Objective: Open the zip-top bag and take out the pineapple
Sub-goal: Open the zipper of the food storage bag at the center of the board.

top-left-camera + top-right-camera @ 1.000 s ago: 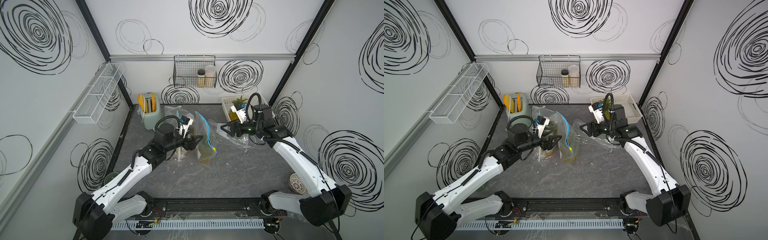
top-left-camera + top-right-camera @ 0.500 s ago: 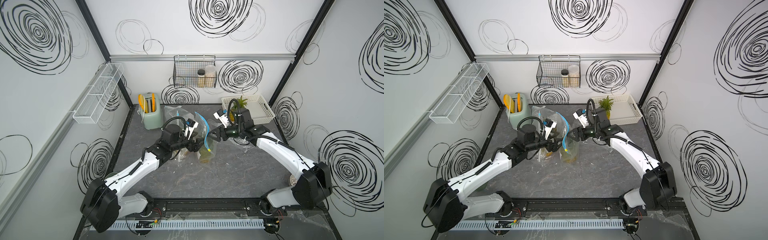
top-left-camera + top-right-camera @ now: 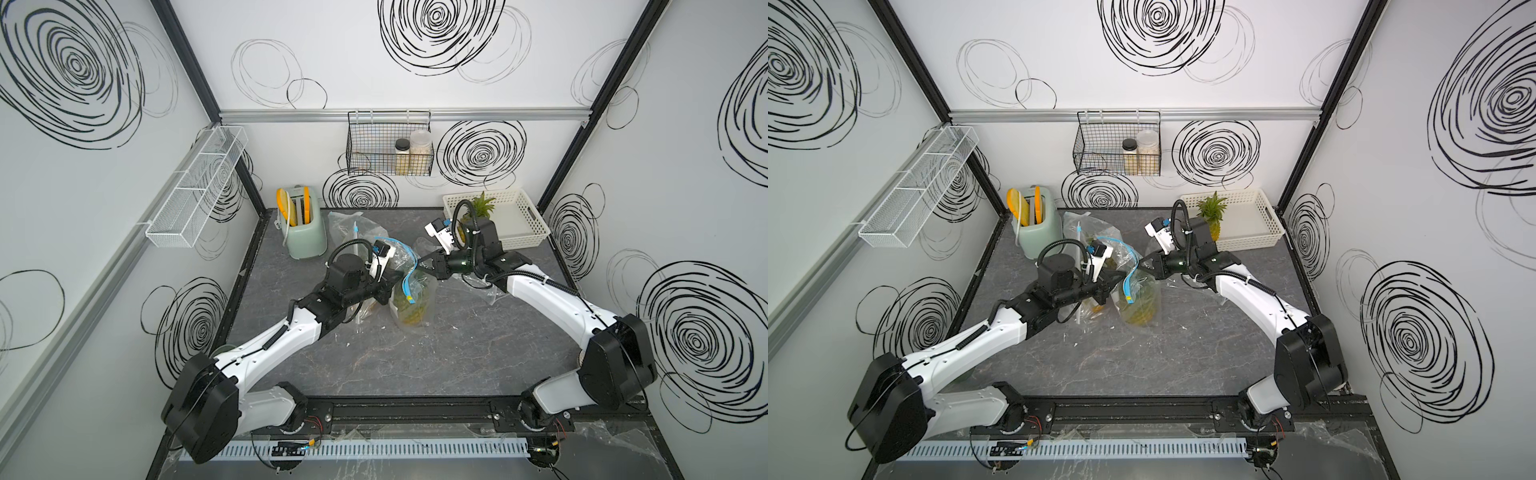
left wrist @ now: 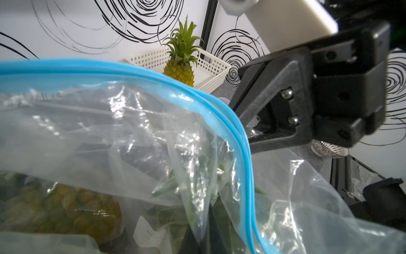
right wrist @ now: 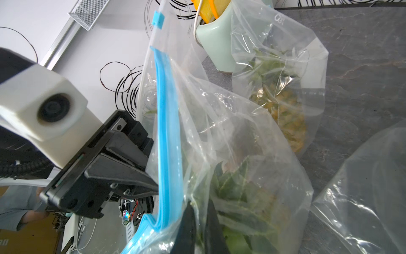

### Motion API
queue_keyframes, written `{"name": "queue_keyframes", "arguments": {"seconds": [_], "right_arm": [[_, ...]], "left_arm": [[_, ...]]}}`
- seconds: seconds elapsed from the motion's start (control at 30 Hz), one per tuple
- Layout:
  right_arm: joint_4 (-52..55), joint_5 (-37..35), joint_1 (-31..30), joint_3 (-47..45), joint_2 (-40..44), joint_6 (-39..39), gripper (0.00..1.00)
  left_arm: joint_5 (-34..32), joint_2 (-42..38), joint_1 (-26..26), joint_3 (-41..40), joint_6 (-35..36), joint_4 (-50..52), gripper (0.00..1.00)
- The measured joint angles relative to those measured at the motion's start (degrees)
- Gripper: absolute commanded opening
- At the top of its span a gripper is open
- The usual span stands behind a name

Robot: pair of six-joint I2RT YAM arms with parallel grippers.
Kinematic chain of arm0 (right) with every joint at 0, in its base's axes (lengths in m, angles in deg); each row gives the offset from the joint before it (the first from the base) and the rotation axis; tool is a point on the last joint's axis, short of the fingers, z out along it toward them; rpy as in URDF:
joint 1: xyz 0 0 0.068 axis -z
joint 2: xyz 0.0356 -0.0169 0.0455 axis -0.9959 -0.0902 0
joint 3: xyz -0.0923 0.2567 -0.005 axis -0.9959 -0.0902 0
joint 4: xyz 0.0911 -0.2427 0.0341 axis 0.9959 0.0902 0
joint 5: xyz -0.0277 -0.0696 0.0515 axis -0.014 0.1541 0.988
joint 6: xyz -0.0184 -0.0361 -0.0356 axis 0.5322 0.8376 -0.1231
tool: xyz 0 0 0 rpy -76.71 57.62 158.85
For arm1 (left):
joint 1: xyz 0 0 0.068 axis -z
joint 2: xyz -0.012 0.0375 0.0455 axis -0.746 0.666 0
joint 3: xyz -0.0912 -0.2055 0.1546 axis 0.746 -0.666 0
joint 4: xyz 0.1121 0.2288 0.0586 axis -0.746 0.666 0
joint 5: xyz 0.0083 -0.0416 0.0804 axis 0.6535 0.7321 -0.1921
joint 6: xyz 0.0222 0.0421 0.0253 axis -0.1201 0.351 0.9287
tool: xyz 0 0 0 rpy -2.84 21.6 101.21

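L tool, R tool pinch 1 bag, 1 pineapple inside

Right hand moved in a short way from beside zip-top bag; left hand edged nearer; both clamped onto its blue-zip rim.

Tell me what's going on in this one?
Two robot arms are working on a clear zip-top bag standing mid-table. The left gripper and right gripper each pinch the plastic near its blue zip, from opposite sides. The pineapple is inside; the zip looks closed.
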State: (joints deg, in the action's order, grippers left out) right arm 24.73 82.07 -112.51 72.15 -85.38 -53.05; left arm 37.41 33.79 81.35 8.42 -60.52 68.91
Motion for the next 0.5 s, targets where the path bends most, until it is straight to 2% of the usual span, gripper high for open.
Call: {"name": "queue_keyframes", "arguments": {"seconds": [0.3, 0.5], "right_arm": [[1.1, 6.3, 6.6, -6.6, 4.2, -0.9, 0.00], [2.6, 9.1, 17.9, -10.9, 6.3, -1.3, 0.00]], "left_arm": [[0.4, -8.0, -0.8, -6.3, -0.6, 1.5, 0.00], [0.9, -14.6, -3.6, -9.9, -2.1, 1.5, 0.00]]}}
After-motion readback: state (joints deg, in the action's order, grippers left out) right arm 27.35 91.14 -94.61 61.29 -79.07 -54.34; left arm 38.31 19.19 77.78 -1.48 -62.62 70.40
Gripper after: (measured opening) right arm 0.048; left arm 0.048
